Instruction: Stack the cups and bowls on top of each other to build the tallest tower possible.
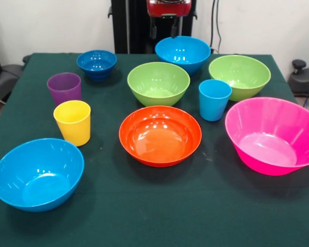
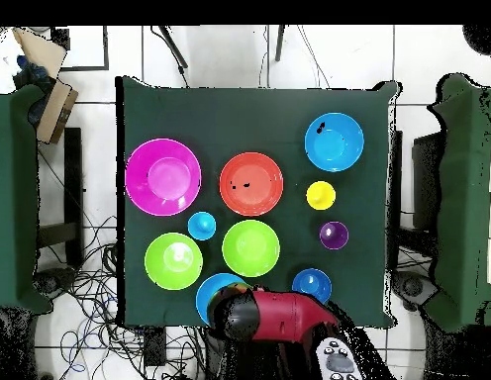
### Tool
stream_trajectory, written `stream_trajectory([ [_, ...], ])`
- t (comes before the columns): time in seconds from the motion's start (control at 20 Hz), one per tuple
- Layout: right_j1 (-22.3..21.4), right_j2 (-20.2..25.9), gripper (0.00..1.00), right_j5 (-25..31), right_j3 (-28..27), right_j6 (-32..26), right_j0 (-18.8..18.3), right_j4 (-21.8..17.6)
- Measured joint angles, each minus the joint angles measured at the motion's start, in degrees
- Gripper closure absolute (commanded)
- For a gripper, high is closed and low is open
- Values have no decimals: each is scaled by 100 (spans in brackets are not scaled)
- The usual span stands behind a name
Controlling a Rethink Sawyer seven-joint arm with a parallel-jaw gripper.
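Note:
All bowls and cups stand upright and apart on the green table (image 1: pixel 159 216). The pink bowl (image 1: pixel 273 135) (image 2: pixel 163 177) is at the right and the orange bowl (image 1: pixel 160 135) (image 2: pixel 251 184) in the middle. Two lime green bowls (image 1: pixel 158 82) (image 1: pixel 240 76) sit behind them. One light blue bowl (image 1: pixel 38 173) is near left, another (image 1: pixel 183 51) far back, with the dark blue bowl (image 1: pixel 97 63) to its left. The yellow cup (image 1: pixel 72 121), purple cup (image 1: pixel 64 87) and light blue cup (image 1: pixel 215 99) stand between the bowls. My gripper (image 1: pixel 165 24) hangs drawn back above the far light blue bowl, holding nothing I can see.
In the overhead view my red arm (image 2: pixel 274 317) covers part of the light blue bowl (image 2: pixel 215 290) by the table edge. Other green-covered tables (image 2: pixel 12 198) flank the table on both sides. Cables (image 2: pixel 91 287) lie on the floor.

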Motion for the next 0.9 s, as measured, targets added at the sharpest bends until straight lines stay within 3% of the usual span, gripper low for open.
stream_trajectory([
  [0.9,0,49,0,0,10,0,-80,0],
])
